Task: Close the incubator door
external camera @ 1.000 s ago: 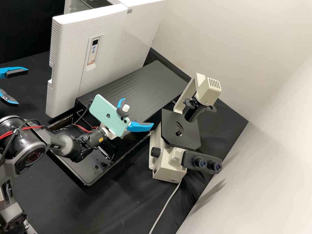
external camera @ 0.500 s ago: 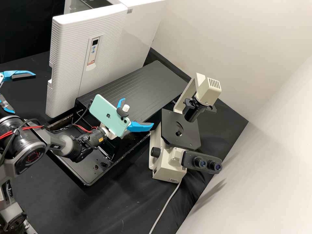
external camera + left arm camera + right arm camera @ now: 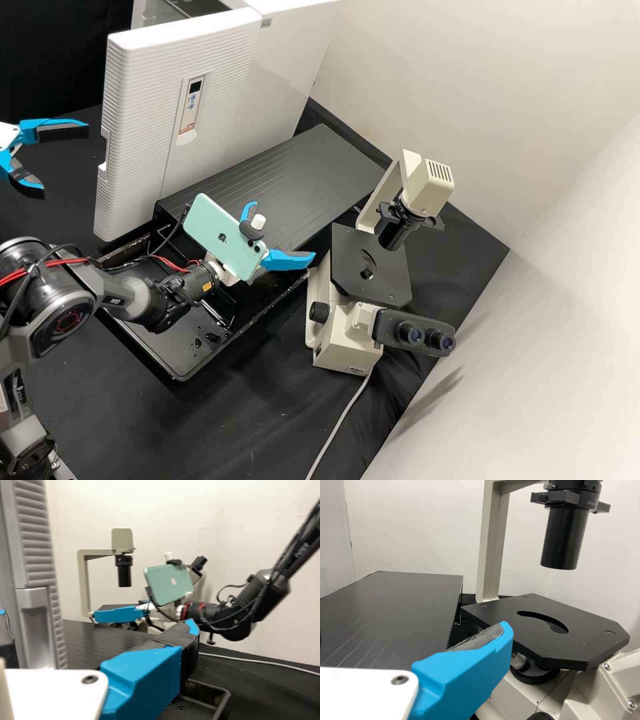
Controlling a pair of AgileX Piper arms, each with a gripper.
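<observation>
In the high view we have the incubator door (image 3: pixel 143 120) standing ajar, its free edge at about three o'clock from our left claw (image 3: pixel 65 157) and just beside it. That is the relation to work with: the door's long axis runs upright, roughly twelve to six, and the left claw, coming in from nine o'clock, looks much the better placed. Its two fingers are spread and grasp nothing.

The right claw (image 3: pixel 283 230) lies between four and five o'clock from the door, over the black platform (image 3: pixel 287 177). It too is parted and unloaded, with a phone (image 3: pixel 223 233) mounted on its arm.

We judge that the left claw should come round onto the outer face near the free edge and push toward about one o'clock — back to the cabinet (image 3: pixel 290 73) — without needing a grip. A fingertip could snag in the handle notch (image 3: pixel 104 153) if we come in too square.

The door is white and finely ribbed, a tall slab with a pale control panel (image 3: pixel 190 110) and a small dark screen (image 3: pixel 195 87) — stiff-looking, and likely to swing in one piece.
</observation>
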